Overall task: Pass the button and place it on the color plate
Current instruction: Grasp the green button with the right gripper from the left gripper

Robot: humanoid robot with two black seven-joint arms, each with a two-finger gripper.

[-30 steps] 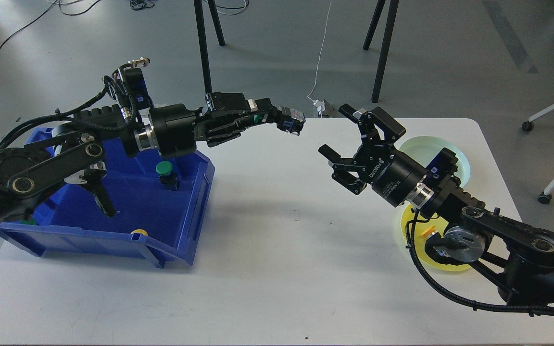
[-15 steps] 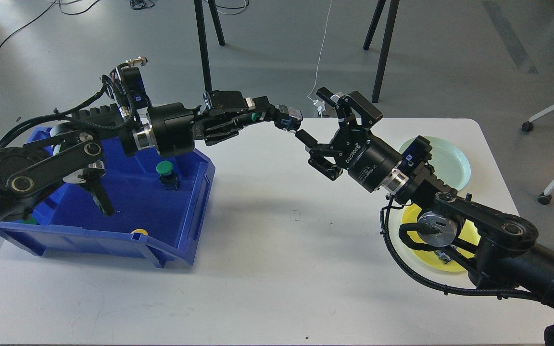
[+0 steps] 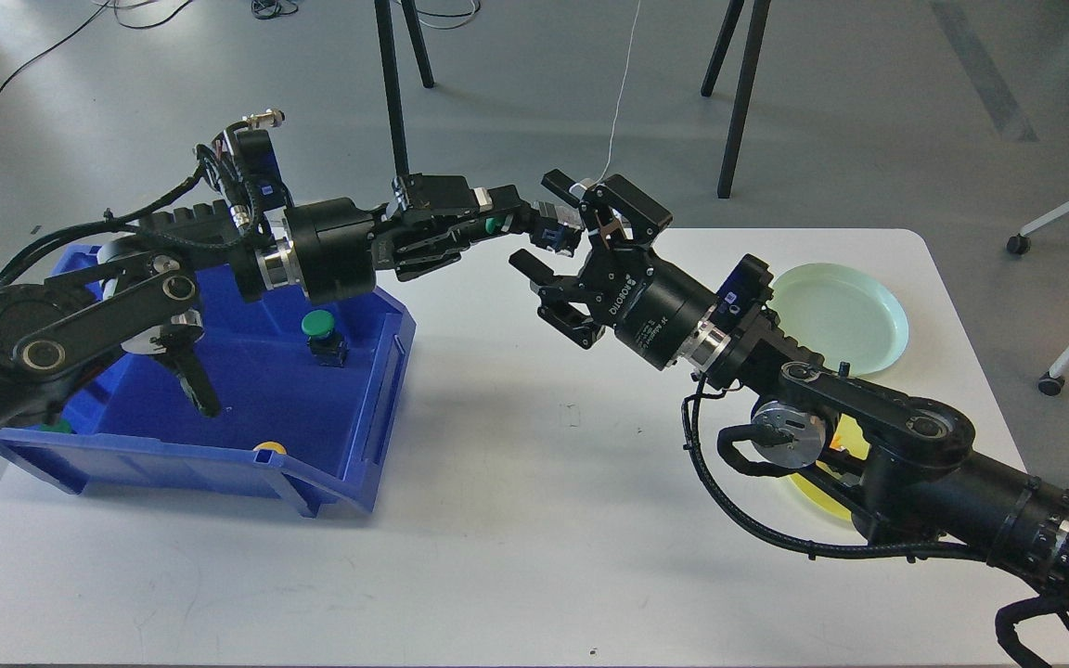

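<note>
My left gripper (image 3: 523, 224) is shut on a push button (image 3: 555, 234) with a green cap and a blue-black body, held in the air above the table's back edge. My right gripper (image 3: 539, 223) is open, and its fingers (image 3: 527, 264) stand above and below the free end of the button. I cannot tell whether they touch it. A pale green plate (image 3: 845, 315) lies at the back right of the white table (image 3: 534, 520). A yellow plate (image 3: 817, 482) lies nearer me, mostly hidden under my right arm.
A blue bin (image 3: 377, 390) stands at the left. It holds a green button (image 3: 317, 327), a yellow one (image 3: 267, 449) at its front wall and another green one (image 3: 57, 429) at its left corner. Black stand legs (image 3: 739, 102) rise behind the table.
My right gripper has swung left from just left of the plates to the held button, still open, so its fingers now straddle it. The pale green plate is uncovered. My left gripper has barely moved.
</note>
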